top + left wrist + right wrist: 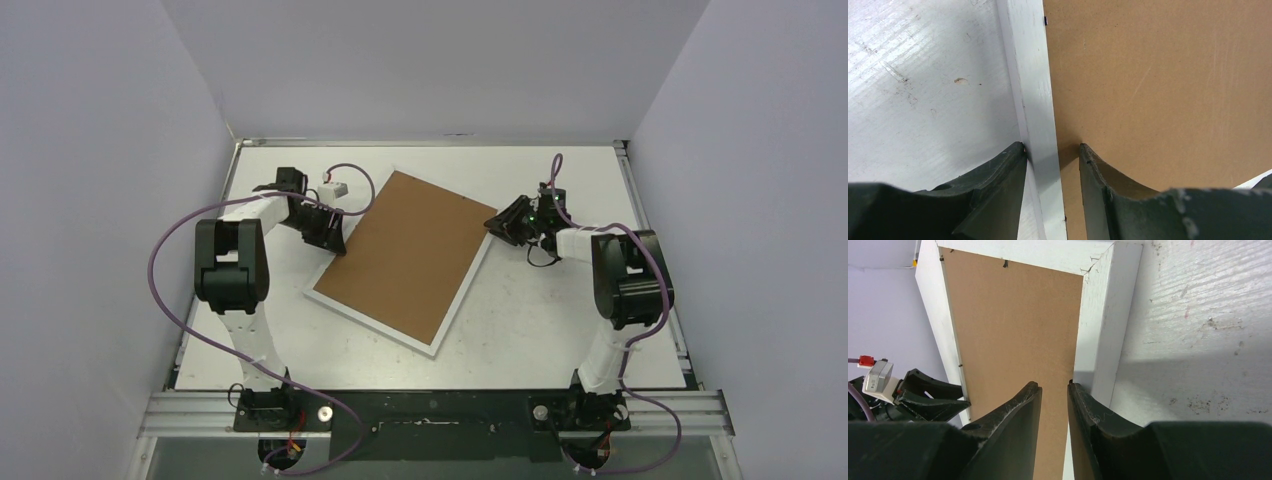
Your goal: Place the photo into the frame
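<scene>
Left hand [1052,146]: jaws parted astride the frame [1033,75]'s left rail. One finger is outside it by the surface [923,75], the other over the brown backing board [1158,90].
Frame: face down and skewed, mid-surface, between both hands.
Right hand [1053,384]: fingers a narrow slit apart, nothing pinched, at the right rail's inner edge.

I have the left gripper [325,230] low just left of centre, jaws partly apart; the right gripper [505,225] low just right of centre, jaws nearly together.
</scene>
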Tool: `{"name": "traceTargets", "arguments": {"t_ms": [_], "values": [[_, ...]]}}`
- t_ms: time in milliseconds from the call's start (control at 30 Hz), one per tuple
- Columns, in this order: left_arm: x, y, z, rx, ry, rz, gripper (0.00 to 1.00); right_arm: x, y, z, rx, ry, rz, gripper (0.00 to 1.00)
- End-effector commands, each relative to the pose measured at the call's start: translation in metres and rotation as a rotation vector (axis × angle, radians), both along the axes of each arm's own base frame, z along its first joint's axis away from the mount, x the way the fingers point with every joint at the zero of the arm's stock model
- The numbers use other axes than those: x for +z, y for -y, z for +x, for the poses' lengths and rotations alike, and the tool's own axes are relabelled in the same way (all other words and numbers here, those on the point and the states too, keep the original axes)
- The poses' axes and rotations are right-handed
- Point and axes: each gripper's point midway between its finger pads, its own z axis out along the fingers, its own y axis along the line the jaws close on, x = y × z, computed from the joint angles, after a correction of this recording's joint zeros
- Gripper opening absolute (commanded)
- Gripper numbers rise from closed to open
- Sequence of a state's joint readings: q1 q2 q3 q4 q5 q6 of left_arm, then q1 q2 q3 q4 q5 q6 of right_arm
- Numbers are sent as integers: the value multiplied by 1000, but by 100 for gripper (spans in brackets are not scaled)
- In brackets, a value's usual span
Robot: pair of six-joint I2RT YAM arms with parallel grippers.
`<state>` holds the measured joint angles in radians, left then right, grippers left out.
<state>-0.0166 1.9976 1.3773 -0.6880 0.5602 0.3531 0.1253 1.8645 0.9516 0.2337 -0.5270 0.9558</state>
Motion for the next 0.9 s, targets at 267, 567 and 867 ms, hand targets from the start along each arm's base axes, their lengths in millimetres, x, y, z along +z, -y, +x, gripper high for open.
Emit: {"name": "traceTargets", "arguments": {"t_ms": [267,567,867], "values": [[2,5,-2,-36,-7,-12,38,-26,-13,-7,18,-41,-6,28],[3,4,0,-32,-5,-17,38,-22,-13,-11,24,-48,9,28],[4,4,-1,-28,-6,-21,37,-22,-8,-17,18,-54,34,28]]}}
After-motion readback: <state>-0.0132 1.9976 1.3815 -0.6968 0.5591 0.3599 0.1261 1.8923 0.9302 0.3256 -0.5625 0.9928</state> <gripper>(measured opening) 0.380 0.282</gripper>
